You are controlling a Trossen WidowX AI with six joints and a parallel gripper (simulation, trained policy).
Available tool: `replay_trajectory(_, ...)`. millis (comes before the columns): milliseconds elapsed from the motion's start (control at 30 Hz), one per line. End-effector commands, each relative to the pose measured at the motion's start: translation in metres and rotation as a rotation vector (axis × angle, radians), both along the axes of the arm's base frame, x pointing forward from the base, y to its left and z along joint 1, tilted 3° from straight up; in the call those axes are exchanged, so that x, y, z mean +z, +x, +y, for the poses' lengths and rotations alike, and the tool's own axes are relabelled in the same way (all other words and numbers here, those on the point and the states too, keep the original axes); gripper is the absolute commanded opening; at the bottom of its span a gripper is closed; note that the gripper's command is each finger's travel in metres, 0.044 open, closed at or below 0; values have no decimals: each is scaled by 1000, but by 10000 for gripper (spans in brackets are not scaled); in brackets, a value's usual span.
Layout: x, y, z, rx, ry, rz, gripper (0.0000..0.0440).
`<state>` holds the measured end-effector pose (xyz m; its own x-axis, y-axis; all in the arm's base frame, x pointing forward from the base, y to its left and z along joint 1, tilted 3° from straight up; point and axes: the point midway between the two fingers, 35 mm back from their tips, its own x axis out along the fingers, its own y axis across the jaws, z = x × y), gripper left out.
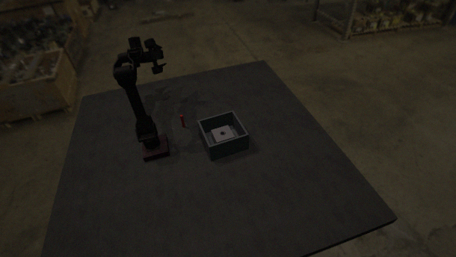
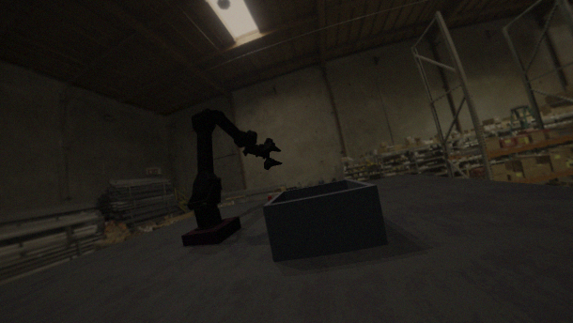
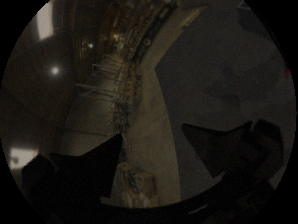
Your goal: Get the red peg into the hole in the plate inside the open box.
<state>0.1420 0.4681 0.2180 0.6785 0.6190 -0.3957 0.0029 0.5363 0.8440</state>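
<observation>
Jaws wide open, nothing held. Point down first, then go slow over red peg [image 1: 182, 121] [image 2: 270, 198] [image 3: 288, 73], box's [image 1: 229, 148] [image 2: 326, 225] ten o'clock, top view.

Red peg [image 3: 288, 73] — cut by view's edge.

Red peg [image 1: 182, 121] [image 2: 270, 198] [image 3: 288, 73], black arm [image 1: 135, 101] [image 2: 205, 155], dark maroon base [image 1: 164, 149] [image 2: 230, 227], pale plate [image 1: 218, 137]

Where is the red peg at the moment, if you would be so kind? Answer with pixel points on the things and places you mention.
In the top view, the red peg [image 1: 182, 121] [image 2: 270, 198] [image 3: 288, 73] stands upright on the table, between the arm's dark red base [image 1: 161, 152] [image 2: 229, 227] and the open box [image 1: 229, 149] [image 2: 326, 225].
</observation>
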Motion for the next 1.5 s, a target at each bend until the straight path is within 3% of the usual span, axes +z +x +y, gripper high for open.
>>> replay_trajectory(0, -12, 16, -21, 15, -117, 18, 440)
replay_trajectory(300, -38, 51, -96, 28, -401, 141, 440)
replay_trajectory(633, -58, 64, -192, -4, -622, 409, 440)
replay_trajectory(1033, -82, 44, -283, -127, -740, 779, 440)
replay_trajectory(1467, -117, 26, -327, -253, -780, 985, 440)
